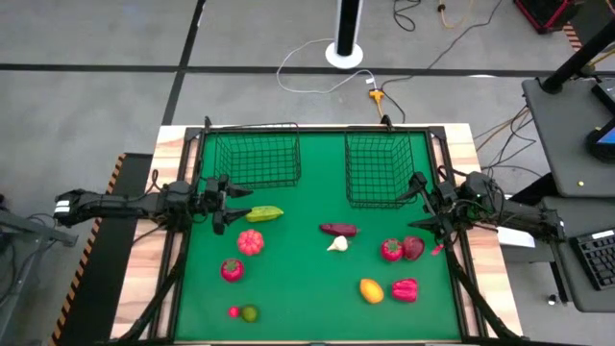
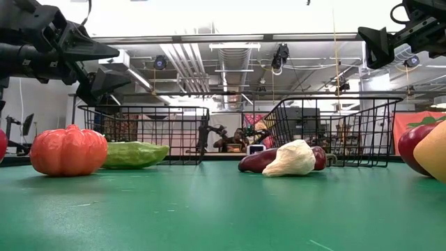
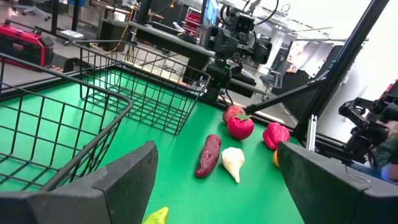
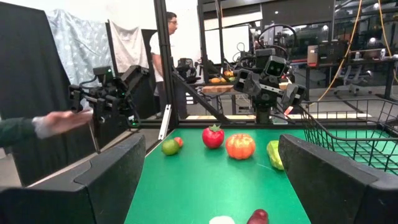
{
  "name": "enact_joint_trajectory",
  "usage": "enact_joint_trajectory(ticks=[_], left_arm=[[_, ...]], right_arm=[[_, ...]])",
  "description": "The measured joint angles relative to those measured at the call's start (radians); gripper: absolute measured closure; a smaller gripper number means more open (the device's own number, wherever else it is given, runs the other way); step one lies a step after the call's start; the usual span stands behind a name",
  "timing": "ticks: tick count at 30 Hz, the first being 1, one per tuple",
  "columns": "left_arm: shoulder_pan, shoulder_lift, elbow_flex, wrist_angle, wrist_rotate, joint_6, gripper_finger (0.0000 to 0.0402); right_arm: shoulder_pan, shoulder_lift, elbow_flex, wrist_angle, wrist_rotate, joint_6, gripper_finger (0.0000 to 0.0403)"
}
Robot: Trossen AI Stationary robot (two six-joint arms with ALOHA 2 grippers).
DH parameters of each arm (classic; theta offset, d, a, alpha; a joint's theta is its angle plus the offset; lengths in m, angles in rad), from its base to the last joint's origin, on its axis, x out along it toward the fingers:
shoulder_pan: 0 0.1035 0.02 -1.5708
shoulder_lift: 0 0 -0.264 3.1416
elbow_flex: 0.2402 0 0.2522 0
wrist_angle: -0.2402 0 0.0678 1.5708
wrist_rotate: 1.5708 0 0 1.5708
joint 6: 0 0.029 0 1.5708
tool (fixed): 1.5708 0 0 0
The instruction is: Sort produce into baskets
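Observation:
Two black wire baskets stand at the table's far side, the left one (image 1: 252,159) and the right one (image 1: 381,169). Produce lies loose on the green mat: a yellow-green oblong (image 1: 264,213), an orange-red ribbed piece (image 1: 251,242), a red round one (image 1: 232,270), a lime (image 1: 250,312), a purple piece (image 1: 338,229), white garlic (image 1: 337,244), two red pieces (image 1: 391,250), an orange-yellow one (image 1: 371,290) and a red pepper (image 1: 405,289). My left gripper (image 1: 235,205) hangs open above the mat, just left of the oblong. My right gripper (image 1: 415,204) hangs open near the right basket's near corner.
The table's raised frame (image 1: 183,250) runs along both sides of the mat. A small red piece (image 1: 233,310) lies beside the lime. A person (image 4: 163,43) stands beyond the table, and a sleeved hand (image 4: 50,124) shows off to the side.

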Motion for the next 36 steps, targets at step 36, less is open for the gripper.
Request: enact_joint_trajectory(ticks=[36], left_arm=[[0.000,0.007,0.000,0.320,-0.150,-0.332,0.0090]], right_arm=[[0.000,0.000,0.000,-0.012,0.211,0.132,0.0044]])
